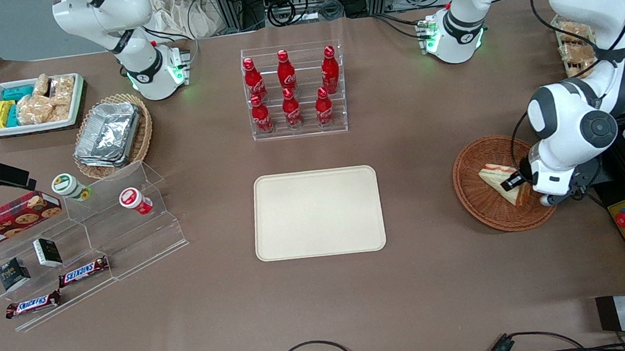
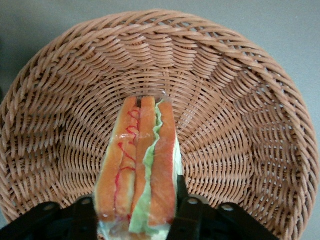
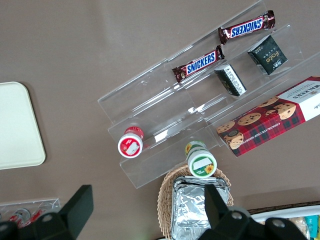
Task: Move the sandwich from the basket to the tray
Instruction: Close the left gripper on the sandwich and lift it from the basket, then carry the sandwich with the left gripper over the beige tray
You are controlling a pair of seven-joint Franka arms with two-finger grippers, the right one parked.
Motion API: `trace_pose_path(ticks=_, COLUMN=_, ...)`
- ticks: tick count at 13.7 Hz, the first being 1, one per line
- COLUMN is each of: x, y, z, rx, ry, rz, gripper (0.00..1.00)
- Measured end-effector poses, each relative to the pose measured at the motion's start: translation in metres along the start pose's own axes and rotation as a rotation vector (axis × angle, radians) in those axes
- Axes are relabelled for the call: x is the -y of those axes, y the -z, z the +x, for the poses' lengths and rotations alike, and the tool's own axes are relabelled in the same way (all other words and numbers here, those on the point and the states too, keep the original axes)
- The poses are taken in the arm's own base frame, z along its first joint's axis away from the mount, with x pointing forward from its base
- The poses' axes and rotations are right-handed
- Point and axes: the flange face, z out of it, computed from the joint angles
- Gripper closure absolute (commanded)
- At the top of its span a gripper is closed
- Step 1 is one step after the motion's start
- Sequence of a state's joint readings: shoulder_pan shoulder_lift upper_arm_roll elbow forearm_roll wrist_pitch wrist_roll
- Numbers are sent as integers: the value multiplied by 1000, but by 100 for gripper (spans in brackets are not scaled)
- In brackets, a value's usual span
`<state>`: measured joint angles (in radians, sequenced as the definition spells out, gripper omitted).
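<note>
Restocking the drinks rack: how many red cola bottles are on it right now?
6, all in the clear rack: three on its upper step, three on its lower step. None looks hidden.

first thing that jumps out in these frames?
The gripper is down in the basket at the working arm's end of the table, a finger on each side of the sandwich. The tray lies bare mid-table, with a rack of red cola bottles farther from the front camera.
</note>
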<state>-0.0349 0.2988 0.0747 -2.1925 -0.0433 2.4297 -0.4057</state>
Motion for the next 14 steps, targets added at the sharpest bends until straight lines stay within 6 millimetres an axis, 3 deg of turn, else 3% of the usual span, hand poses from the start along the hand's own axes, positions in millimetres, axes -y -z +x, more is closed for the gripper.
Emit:
trace_pose_path(ticks=2, x=-2, y=11, z=4, rx=-15, ry=-1, rz=-8, gripper=100)
trace_pose_path(ticks=4, x=-7, y=38, z=11, rx=1, ry=-9, rz=-6, gripper=100)
trace_pose_path(ticks=6, x=-18, y=89, z=23, rx=56, ry=-45, rz=11, gripper=100)
trace_pose_path(ticks=9, x=-41, y=182, z=41, rx=80, ry=-133, rz=13, gripper=100)
trace_pose_path(ticks=11, x=-72, y=220, z=41, rx=57, ry=-213, rz=-4, gripper=100)
trace_pose_path(ticks=12, x=-94, y=228, z=34, rx=52, ry=-252, rz=-11, gripper=100)
trace_pose_path(ticks=14, x=-146, y=221, z=7, rx=71, ry=-336, rz=-11, gripper=100)
